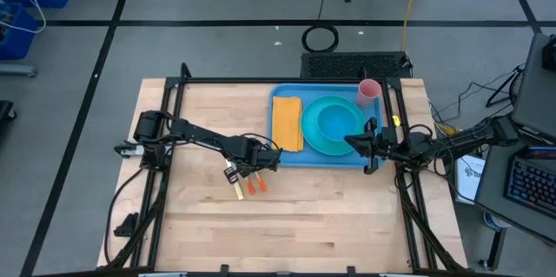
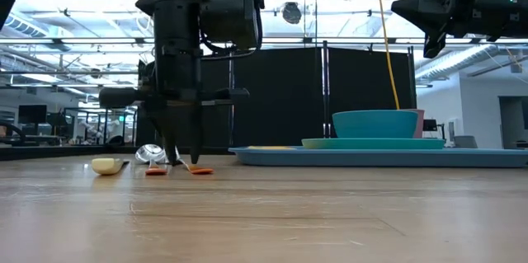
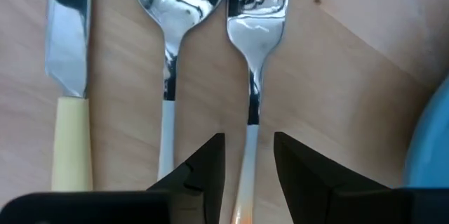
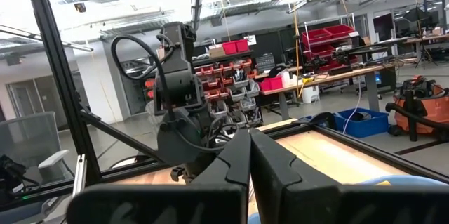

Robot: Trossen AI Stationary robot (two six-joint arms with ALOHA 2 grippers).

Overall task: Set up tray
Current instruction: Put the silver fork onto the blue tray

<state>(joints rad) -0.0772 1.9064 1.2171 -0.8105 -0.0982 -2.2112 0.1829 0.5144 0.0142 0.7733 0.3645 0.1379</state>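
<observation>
A knife (image 3: 66, 76) with a cream handle, a spoon (image 3: 172, 41) and a fork (image 3: 256, 41) lie side by side on the wooden table, left of the blue tray (image 1: 280, 159). My left gripper (image 3: 249, 161) points straight down, open. Its fingers stand on either side of the fork's white-and-orange handle, with a gap on each side. In the low view its fingertips (image 2: 183, 157) reach down to about table height. My right gripper (image 4: 249, 154) is shut, held level above the tray's right part (image 1: 352, 141), and holds nothing.
The tray holds a folded yellow napkin (image 1: 287, 123), a turquoise plate (image 1: 323, 142) with a bowl (image 1: 340, 119) on it, and a pink cup (image 1: 368, 91) at its far right corner. Bare wood stretches toward the near edge. Black frame rails run along the table's sides.
</observation>
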